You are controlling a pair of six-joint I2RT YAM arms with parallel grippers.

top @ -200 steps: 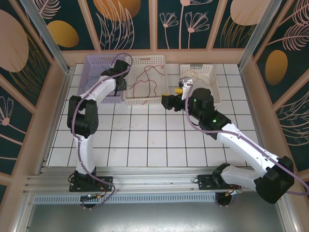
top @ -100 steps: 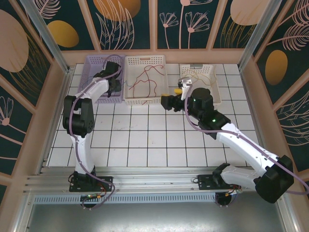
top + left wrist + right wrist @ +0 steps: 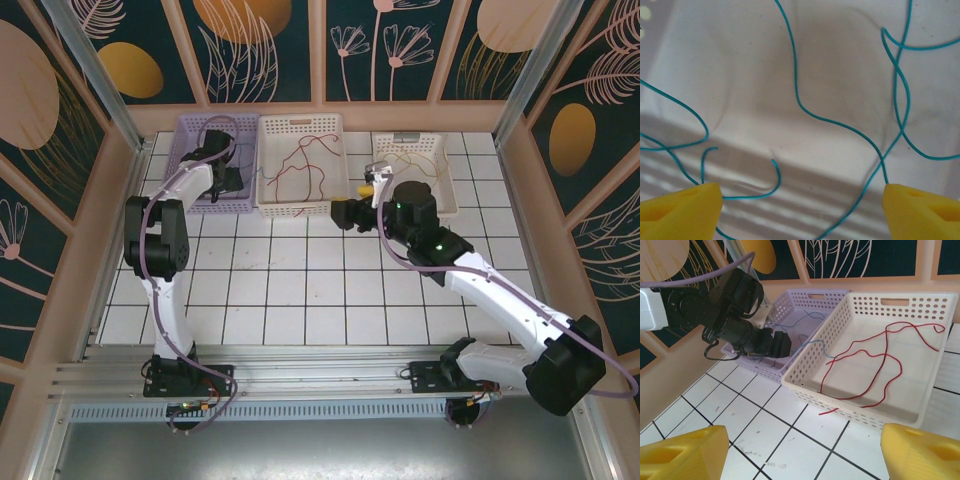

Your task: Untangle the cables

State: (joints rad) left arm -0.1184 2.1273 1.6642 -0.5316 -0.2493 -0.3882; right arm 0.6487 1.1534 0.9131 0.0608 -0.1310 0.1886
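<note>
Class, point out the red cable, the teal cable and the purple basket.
red cable (image 3: pixel 900 371), right wrist view, right-hand bend
teal cable (image 3: pixel 796 92), left wrist view, long middle strand
purple basket (image 3: pixel 832 292), right wrist view, far rim

blue cable (image 3: pixel 794 85) cropped, left pincer (image 3: pixel 800 200) cropped

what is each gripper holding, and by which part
Nothing is held. The left gripper stands open above the loose teal cable; the right gripper is open and empty.
</note>
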